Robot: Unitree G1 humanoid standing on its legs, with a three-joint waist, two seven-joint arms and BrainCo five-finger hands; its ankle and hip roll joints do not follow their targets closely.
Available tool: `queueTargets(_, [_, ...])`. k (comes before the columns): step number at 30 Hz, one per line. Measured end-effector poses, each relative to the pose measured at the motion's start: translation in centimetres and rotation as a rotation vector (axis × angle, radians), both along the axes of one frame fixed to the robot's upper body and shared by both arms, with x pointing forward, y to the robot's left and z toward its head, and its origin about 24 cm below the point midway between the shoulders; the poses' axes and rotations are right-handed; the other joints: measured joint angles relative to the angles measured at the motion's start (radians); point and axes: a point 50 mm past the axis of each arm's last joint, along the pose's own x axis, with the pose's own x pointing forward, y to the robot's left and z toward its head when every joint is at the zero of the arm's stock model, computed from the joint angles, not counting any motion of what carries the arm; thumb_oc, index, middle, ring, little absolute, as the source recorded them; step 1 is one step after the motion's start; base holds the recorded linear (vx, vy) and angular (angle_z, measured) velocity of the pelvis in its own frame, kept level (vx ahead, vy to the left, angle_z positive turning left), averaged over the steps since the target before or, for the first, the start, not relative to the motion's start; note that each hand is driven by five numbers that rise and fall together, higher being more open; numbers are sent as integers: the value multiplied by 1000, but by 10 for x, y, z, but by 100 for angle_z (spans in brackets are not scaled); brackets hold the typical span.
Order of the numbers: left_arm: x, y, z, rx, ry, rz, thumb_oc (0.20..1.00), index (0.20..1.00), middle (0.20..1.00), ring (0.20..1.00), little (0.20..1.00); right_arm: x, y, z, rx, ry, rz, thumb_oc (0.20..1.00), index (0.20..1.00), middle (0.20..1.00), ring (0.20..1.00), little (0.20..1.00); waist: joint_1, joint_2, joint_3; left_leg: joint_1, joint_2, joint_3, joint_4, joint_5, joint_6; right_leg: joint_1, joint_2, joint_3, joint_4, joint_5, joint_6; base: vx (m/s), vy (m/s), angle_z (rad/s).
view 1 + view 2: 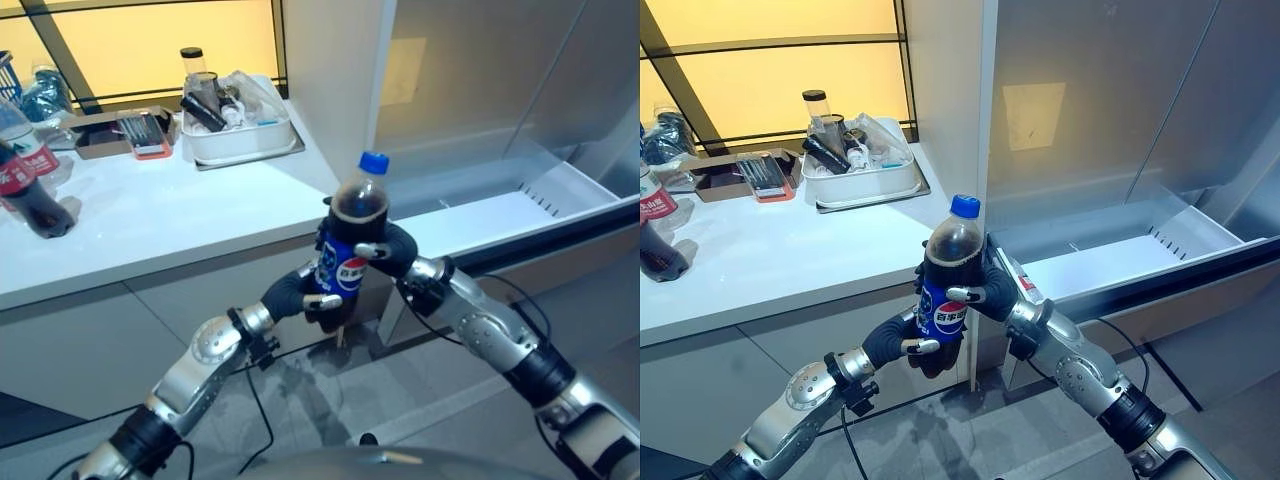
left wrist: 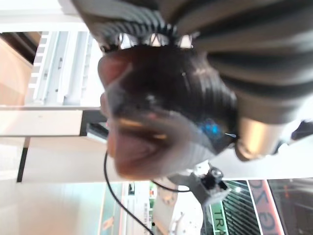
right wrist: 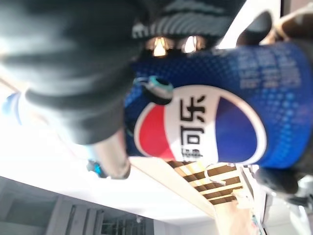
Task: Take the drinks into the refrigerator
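The cola bottle [image 1: 951,270] stands upright in the air between both hands — the left hand [image 1: 908,345] curled round its lower part, the right hand [image 1: 985,293] wrapped round its label — just in front of the open fridge drawer [image 1: 1120,262], beside the counter [image 1: 790,265].
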Motion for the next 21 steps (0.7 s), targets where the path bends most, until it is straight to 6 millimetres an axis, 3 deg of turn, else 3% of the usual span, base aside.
queueTargets(15, [0,0,0,-1,0,0,200,200,200,200,200,0,0,0,0,3,2,200,200,200,200,200,0,2,2,0,0,-2,0,0,0,1,-1,-2,0,0,0,0,0,0])
queueTargets(17, [0,0,0,-1,1,0,529,529,529,529,529,0,0,0,0,3,2,200,200,200,200,200,0,2,2,0,1,-3,0,0,0,1,-1,-3,0,0,0,0,0,0])
queueTargets(18, [0,0,0,-1,1,0,1000,1000,1000,1000,1000,0,0,0,-1,2,2,200,200,200,200,200,0,3,3,0,1,-3,0,0,0,1,-1,-3,0,-1,0,0,0,0])
queueTargets(21, [1,0,1,-2,-2,4,1000,1000,1000,1000,1000,-1,1,-1,-8,6,15,200,200,200,200,200,0,6,6,0,1,-4,0,0,0,1,-1,-4,0,-1,0,0,0,0])
